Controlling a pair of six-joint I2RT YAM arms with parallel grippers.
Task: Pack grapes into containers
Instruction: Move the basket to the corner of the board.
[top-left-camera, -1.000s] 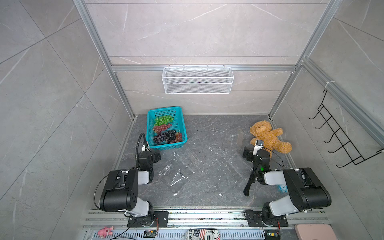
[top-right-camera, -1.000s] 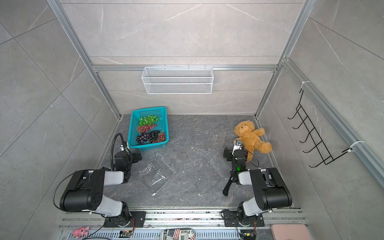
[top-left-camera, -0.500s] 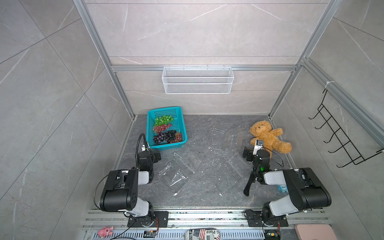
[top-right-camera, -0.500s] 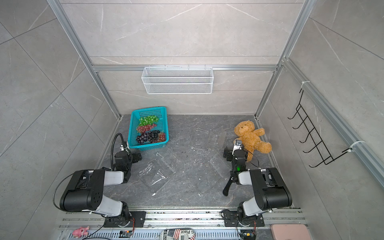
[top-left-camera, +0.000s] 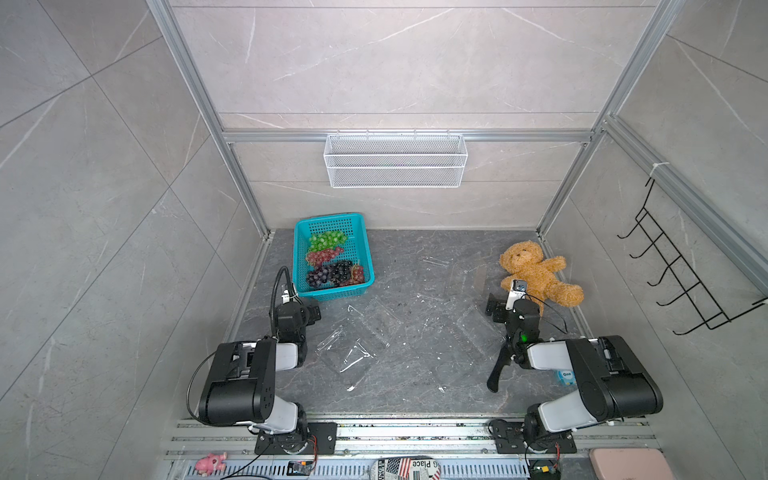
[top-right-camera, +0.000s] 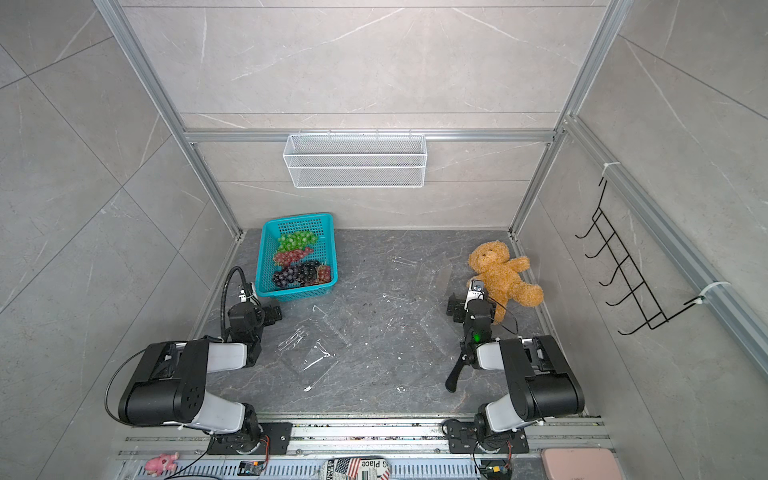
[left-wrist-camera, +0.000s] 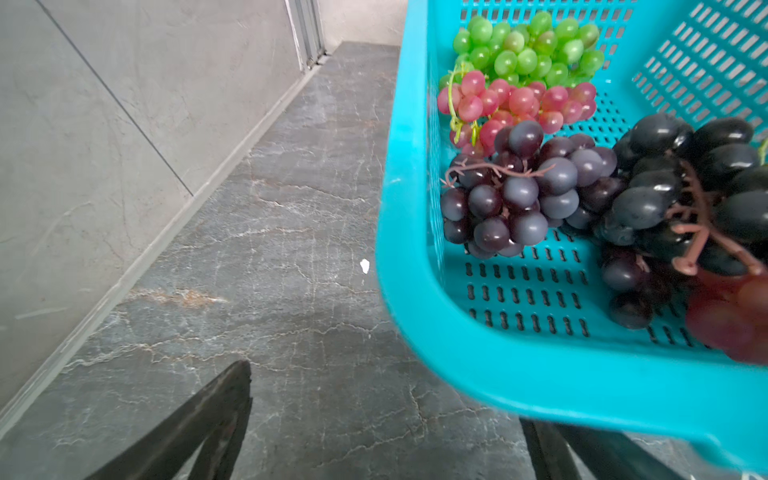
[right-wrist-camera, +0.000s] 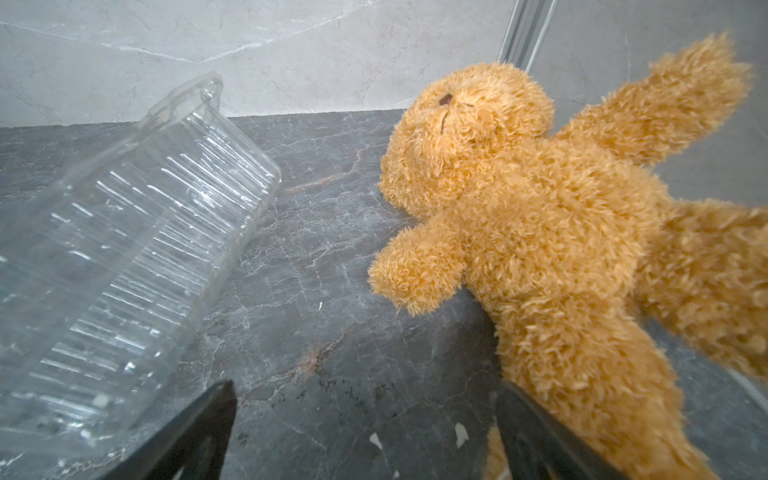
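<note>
Top views, grapes: the grapes lie as green, red and dark bunches in the teal basket at the far left of the tabletop; none is boxed yet.
Top views, containers: the three clear containers lie on the tabletop, one near the left arm and two nearer the right arm. They are faint against the dark stone.
Top views, jaws: the left jaws sit low just beside the basket's near wall. The right jaws sit between the teddy bear and a container. Both are empty.
Left wrist, jaws: the fingers are spread wide and pinch nothing.
Left wrist, grapes: the purple bunch is nearest the basket's near corner, with its stem lying on top.
Left wrist, handling: the bunches are probably light. The glossy round berries would slip off the pads and the stem looks thin. Closing across the body of the bunch, just under the stem, seems safest.
Right wrist, jaws: spread, holding nothing, one finger just beside the bear's leg.
Right wrist, container: the container has thin ribbed clear walls. It is likely very light and springy, apt to slide or buckle, so take it by the rim and squeeze gently.
</note>
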